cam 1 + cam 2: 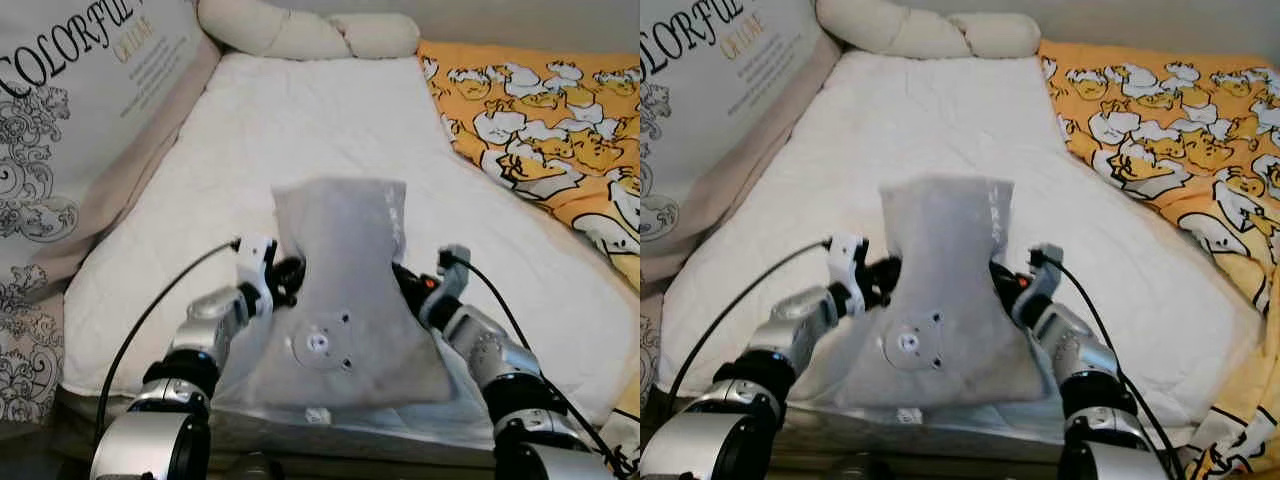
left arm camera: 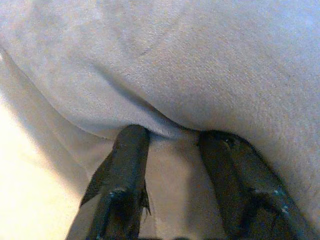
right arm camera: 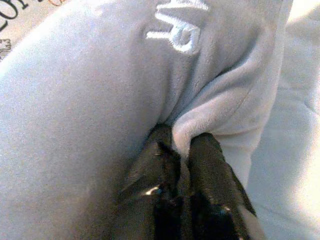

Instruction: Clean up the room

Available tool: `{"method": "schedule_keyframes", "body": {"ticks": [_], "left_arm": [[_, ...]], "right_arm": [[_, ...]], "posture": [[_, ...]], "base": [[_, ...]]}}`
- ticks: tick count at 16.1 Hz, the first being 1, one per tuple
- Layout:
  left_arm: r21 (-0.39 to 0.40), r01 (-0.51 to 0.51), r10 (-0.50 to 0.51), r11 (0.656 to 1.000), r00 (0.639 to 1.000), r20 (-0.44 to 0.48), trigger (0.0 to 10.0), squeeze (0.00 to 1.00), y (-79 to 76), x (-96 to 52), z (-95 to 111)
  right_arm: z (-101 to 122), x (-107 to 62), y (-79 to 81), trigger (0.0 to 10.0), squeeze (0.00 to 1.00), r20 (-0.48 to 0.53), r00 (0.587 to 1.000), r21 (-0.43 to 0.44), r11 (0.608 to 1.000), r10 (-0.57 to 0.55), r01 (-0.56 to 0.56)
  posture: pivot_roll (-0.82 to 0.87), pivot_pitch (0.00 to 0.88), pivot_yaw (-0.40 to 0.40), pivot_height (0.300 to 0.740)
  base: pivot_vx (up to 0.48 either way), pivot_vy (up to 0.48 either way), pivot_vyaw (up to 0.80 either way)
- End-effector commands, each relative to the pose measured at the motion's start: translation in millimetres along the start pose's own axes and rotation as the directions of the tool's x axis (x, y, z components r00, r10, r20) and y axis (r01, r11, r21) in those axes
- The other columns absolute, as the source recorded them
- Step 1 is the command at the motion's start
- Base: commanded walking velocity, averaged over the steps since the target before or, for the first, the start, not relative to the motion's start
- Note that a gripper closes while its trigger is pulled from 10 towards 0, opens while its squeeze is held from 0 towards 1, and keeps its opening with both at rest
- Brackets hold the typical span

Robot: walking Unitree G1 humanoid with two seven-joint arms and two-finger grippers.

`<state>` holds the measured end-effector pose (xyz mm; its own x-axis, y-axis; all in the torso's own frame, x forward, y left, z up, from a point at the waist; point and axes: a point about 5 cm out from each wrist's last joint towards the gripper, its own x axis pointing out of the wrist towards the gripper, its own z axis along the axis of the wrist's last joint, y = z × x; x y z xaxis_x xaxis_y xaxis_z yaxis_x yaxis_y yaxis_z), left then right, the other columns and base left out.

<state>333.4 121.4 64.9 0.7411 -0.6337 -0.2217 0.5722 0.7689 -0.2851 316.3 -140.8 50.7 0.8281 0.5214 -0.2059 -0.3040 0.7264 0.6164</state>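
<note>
bed point(image 1: 300, 130): white mattress ahead of both jaws; patterned pillow point(image 1: 70, 120) off to the left, duck-print blanket point(image 1: 540, 130) off to the right.
grey cushion point(image 1: 340, 290): plush, soft, looks light; sags and creases where pinched, so it probably won't hold shape. Held up between the two jaws over the near edge of the bed, round animal-face patch on its lower face.
grip advice: take side seams or corners; fleece bunches well, little slip risk; the broad middle gives nothing to pinch.
right gripper point(image 3: 182, 150): jaws nearly closed, pinching a fold of the cushion's right edge; fabric wedged between them.
left gripper point(image 2: 172, 150): jaws part open, tips pressed into the cushion's left edge; fabric bulges into the gap, looks like a looser hold.
</note>
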Motion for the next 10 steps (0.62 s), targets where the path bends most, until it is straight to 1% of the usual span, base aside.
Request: {"method": "schedule_keyframes", "body": {"ticks": [1,3,4,5,7,8,9,10], "left_arm": [[0.033,0.056,-0.059,0.998,0.994,0.095,0.0,0.00,-14.4,14.3,30.0],[0.055,0.075,-0.082,0.996,0.986,0.145,0.0,0.00,-20.1,14.6,44.1],[0.066,0.079,-0.089,0.995,0.981,0.172,0.0,0.00,-23.1,12.9,49.3],[0.068,0.071,-0.083,0.995,0.978,0.191,0.0,0.00,-23.9,10.4,51.6],[0.099,0.026,-0.046,0.995,0.977,0.210,0.0,0.00,-22.4,5.3,52.6],[0.171,0.012,-0.048,0.985,0.976,0.211,0.0,0.00,-24.2,-0.2,51.0],[0.210,-0.016,-0.026,0.978,0.980,0.198,10.0,0.00,-24.9,-1.6,49.2],[0.230,-0.070,0.028,0.971,0.983,0.181,10.0,0.00,-22.9,-1.8,47.6]], "right_arm": [[14.9,12.7,23.1,0.0,0.00,0.048,0.995,-0.030,0.996,0.087,-0.085],[22.7,13.4,30.6,0.0,0.00,0.085,0.991,-0.047,0.994,0.100,-0.096],[24.5,12.2,31.7,0.0,0.00,0.099,0.991,-0.057,0.994,0.095,-0.089],[24.7,10.5,31.9,0.0,0.00,0.110,0.990,-0.060,0.995,0.083,-0.077],[24.7,6.3,29.2,0.0,0.00,0.135,0.990,-0.063,0.997,0.048,-0.040],[24.4,1.5,27.9,0.0,0.00,0.156,0.988,-0.068,0.998,0.022,-0.011],[23.7,-0.4,27.7,0.0,0.00,0.165,0.986,-0.078,0.997,0.005,0.008],[22.6,-1.9,26.1,1.7,0.00,0.174,0.984,-0.106,0.993,-0.037,0.056]], "posture": [[0.04,0.000,0.019,0.740],[0.04,0.000,0.021,0.740],[0.04,0.000,0.022,0.740],[0.04,0.000,0.023,0.740],[0.04,0.000,0.022,0.740],[0.05,0.000,0.020,0.740],[0.05,0.000,0.019,0.740],[0.05,0.000,0.019,0.740]], "base": [[0.000,0.000,0.00],[0.000,0.000,0.00],[0.000,0.000,0.00],[0.000,0.000,0.00],[0.000,0.000,0.00],[0.000,0.000,0.00],[0.000,0.000,0.00],[0.000,0.000,0.00]]}}
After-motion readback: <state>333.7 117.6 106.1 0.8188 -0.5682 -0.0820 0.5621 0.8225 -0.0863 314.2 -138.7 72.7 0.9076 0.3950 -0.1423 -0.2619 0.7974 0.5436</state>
